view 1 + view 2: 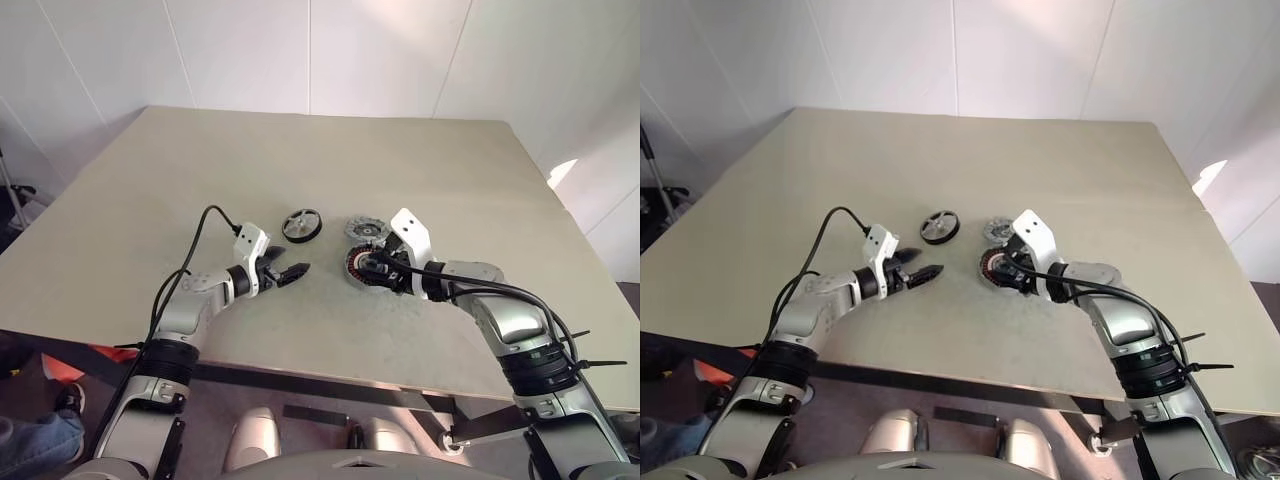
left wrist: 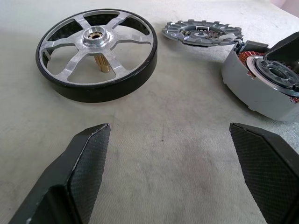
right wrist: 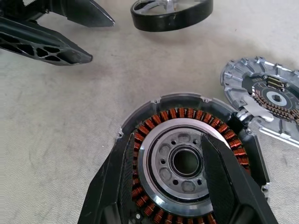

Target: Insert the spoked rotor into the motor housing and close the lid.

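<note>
Right wrist view: right end effector (image 3: 182, 182) over motor housing (image 3: 187, 121).

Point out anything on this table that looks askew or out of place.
The round copper-wound motor housing is lying flat, between the right hand's fingers. The black-rimmed spoked rotor and the silver cut-out lid both lie flat on the beige table. Nothing looks spilled or broken.

Housing (image 3: 187, 163): flat on the surface (image 3: 60, 126), copper windings ringing a silvery centre.
Right pincer (image 3: 184, 161): fingers over the housing, parted.
Lid (image 3: 266, 100): just beside the housing.
Rotor (image 3: 172, 14): farther off, near the left pincer (image 3: 70, 28).
</note>
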`<state>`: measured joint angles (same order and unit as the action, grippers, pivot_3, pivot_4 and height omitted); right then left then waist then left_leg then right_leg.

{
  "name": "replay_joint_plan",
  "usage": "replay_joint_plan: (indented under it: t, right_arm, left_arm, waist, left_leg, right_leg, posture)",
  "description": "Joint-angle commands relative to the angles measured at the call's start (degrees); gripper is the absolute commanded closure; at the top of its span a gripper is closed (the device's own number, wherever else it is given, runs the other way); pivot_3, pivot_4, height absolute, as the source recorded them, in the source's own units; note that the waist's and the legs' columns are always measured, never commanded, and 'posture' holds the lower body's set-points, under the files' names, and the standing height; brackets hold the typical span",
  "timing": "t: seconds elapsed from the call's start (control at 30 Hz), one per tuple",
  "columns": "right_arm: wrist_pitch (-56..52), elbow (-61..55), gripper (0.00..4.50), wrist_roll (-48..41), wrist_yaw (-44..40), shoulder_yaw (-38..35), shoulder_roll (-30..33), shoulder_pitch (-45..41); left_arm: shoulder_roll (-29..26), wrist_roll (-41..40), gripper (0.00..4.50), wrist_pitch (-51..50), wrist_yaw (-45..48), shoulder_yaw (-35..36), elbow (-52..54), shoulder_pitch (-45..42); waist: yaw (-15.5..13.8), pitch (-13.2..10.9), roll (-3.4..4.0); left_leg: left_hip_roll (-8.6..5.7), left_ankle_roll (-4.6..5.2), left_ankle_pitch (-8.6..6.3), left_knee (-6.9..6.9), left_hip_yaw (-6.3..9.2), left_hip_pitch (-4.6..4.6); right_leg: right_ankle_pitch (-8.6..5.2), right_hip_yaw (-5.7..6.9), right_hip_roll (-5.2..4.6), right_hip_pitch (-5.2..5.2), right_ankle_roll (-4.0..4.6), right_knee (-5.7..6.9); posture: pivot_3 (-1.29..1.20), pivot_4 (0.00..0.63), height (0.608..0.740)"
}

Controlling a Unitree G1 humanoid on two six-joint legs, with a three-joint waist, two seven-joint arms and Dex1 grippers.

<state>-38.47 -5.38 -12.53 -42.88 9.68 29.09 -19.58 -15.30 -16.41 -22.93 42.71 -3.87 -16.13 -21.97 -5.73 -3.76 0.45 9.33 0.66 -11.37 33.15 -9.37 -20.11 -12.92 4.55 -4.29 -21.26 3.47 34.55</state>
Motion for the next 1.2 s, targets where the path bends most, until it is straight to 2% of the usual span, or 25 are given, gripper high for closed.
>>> replay_joint_plan:
  t: [0.03,0.2,0.33,0.47,0.57,0.73,1.03,1.13,1.2]
  right_arm:
    - [0.08,-2.09,1.97,-1.26,0.29,-1.83,-0.23,-0.8]
    - [1.91,-4.16,1.97,-4.31,0.66,-4.63,-1.98,-1.31]
    - [2.15,-4.54,1.97,-5.98,2.95,-8.15,-4.16,-3.33]
    - [1.99,-4.68,1.97,-6.99,3.92,-9.91,-4.29,-4.74]
    - [1.64,-5.15,1.97,-7.44,4.23,-10.1,-4.37,-5.03]
    - [1.35,-5.52,1.97,-7.66,4.65,-9.84,-4.52,-5.35]
    - [1.26,-4.75,1.97,-7.75,6.13,-10.57,-4.37,-6.43]
    - [1.25,-4.87,1.92,-7.8,6.91,-10.79,-4.52,-6.6]
    - [1.32,-5.08,1.92,-7.75,7.29,-10.74,-4.49,-6.64]
  left_arm:
    - [-0.03,-0.1,0.16,0.92,0.03,0.53,1.07,-0.89]
    - [0.12,-0.44,0.16,0.54,-0.67,1.26,0.85,-0.91]
    - [2.03,-2.83,0.16,-3.28,-4.66,4.74,-0.75,-2.24]
    - [6.18,-11.24,0.16,-14.47,-10.22,12.76,-3.96,-6.42]
    - [7.93,-14.31,0.16,-18.94,-12.08,15.96,-6.33,-8.72]
    - [10.89,-20.24,0.16,-22.22,-15.65,23.98,-16.74,-15.71]
    - [11.23,-22.65,0.16,-16.3,-20.99,33.58,-36.83,-26.0]
    - [11.28,-20.59,0.78,-13.46,-21.56,32.86,-40.69,-27.4]
    - [11.3,-19.7,1.49,-13.54,-20.87,31.8,-41.71,-28.09]
  waist:
    - [0.0,0.0,0.0]
    - [0.0,0.0,0.0]
    - [0.03,0.0,0.0]
    - [-0.16,0.0,-0.01]
    - [-0.16,-0.01,-0.01]
    - [-0.26,-0.01,-0.02]
    - [-0.81,-0.02,-0.04]
    - [-1.29,-0.02,-0.04]
    - [-1.44,-0.02,-0.04]
  left_leg:
    - [0.0,0.01,0.0,0.0,0.0,-0.02]
    - [0.0,0.01,-0.01,0.0,0.0,-0.05]
    - [0.0,0.0,0.0,0.0,0.0,-0.02]
    - [0.0,-0.01,0.01,0.04,0.0,-0.01]
    - [-0.01,0.0,0.01,0.06,0.0,-0.02]
    - [-0.02,0.03,0.0,0.05,0.0,-0.14]
    - [-0.05,0.04,-0.01,0.05,0.03,-0.11]
    - [-0.05,0.04,-0.01,0.05,0.04,-0.06]
    - [-0.04,0.03,0.0,0.05,0.04,-0.06]
  right_leg:
    - [0.03,0.0,0.0,-0.01,0.05,0.0]
    - [0.02,0.0,0.0,-0.03,0.03,-0.02]
    - [-0.06,0.0,0.0,-0.03,-0.11,0.01]
    - [0.06,0.01,0.0,0.01,0.11,0.04]
    - [0.07,0.0,0.0,0.0,0.12,0.04]
    - [0.07,0.02,0.0,-0.08,0.13,0.0]
    - [-0.1,0.02,-0.01,-0.02,-0.19,-0.05]
    - [-0.11,0.02,-0.01,0.01,-0.22,-0.04]
    - [-0.12,0.02,-0.01,0.01,-0.24,-0.04]
  posture:
    - [0.0,0.0,0.74]
    - [0.0,0.0,0.74]
    - [0.0,0.0,0.74]
    - [0.0,0.0,0.74]
    - [0.0,0.0,0.74]
    - [0.0,0.0,0.74]
    - [0.0,0.0,0.74]
    - [0.0,0.0,0.74]
    - [0.0,0.0,0.74]
